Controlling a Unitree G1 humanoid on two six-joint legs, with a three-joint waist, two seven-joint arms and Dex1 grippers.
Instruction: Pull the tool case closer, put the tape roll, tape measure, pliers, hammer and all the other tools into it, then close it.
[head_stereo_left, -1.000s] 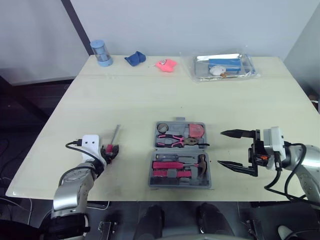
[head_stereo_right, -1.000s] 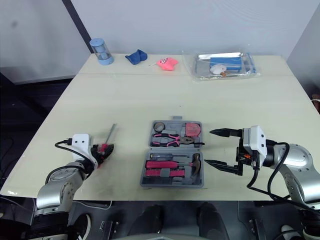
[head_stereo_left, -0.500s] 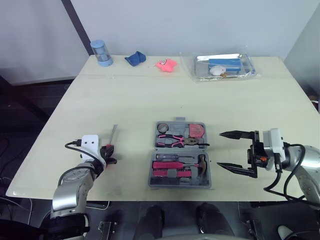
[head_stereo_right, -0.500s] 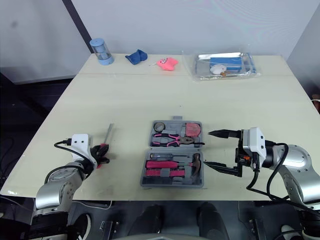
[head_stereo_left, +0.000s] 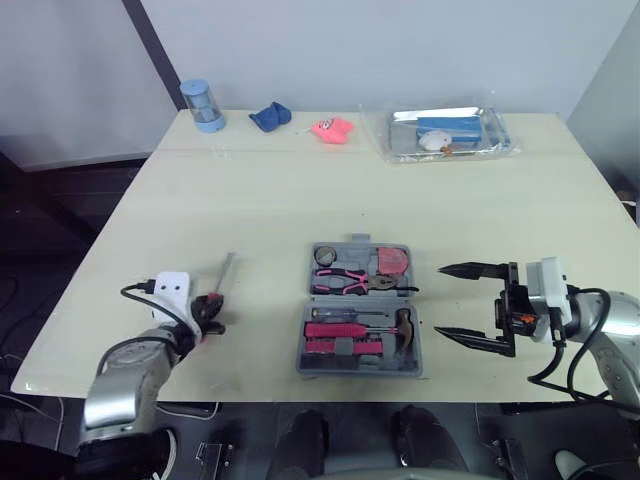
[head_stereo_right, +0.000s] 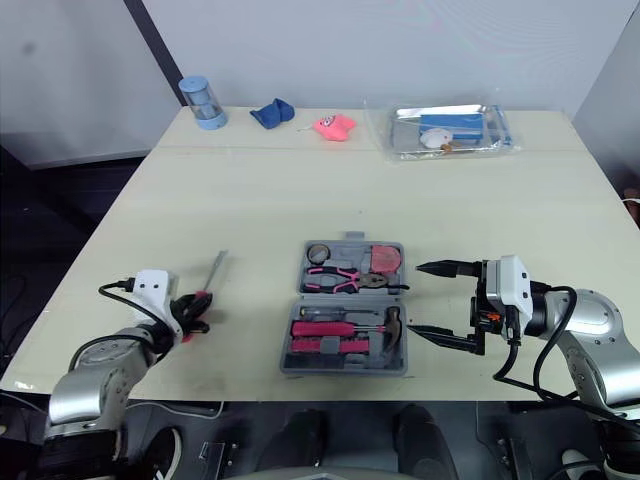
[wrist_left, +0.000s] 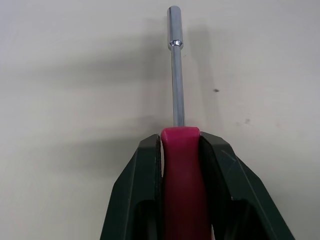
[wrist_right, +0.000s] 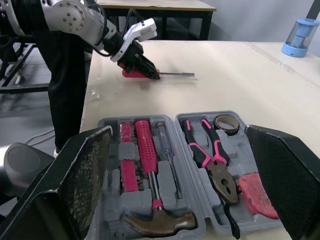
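A pale desk (head_stereo_left: 250, 200) stands against a plain grey-white wall (head_stereo_left: 400, 50). Along its far edge, well beyond both arms, are a blue canister (head_stereo_left: 201, 105), a blue cloth (head_stereo_left: 270, 117), a pink thing (head_stereo_left: 332, 129) and a clear bag (head_stereo_left: 447, 133).

The left fingers (wrist_left: 142, 200) are clamped on the pink handle of a screwdriver (wrist_left: 182, 175), one finger on each side. Its steel shaft runs straight out past their tips, low over the desk. Compared with a second ago, these fingers and the tool have drawn a little back toward the desk's near edge and to the left, and the forearm has swung outward. The shaft points much the same way as before.

The tool case (head_stereo_left: 360, 310) lies open and flat between the two sets of fingers, well apart from the left ones and just ahead of the right ones. It has not moved. In it sit the tape roll (head_stereo_left: 325, 255), pliers (head_stereo_left: 350, 283), tape measure (head_stereo_left: 392, 262) and hammer (head_stereo_left: 402, 328).

The right fingers (head_stereo_left: 475, 268) are spread wide with nothing between them, tips aimed at the case's right side and near it. They have barely shifted since the earlier frames.
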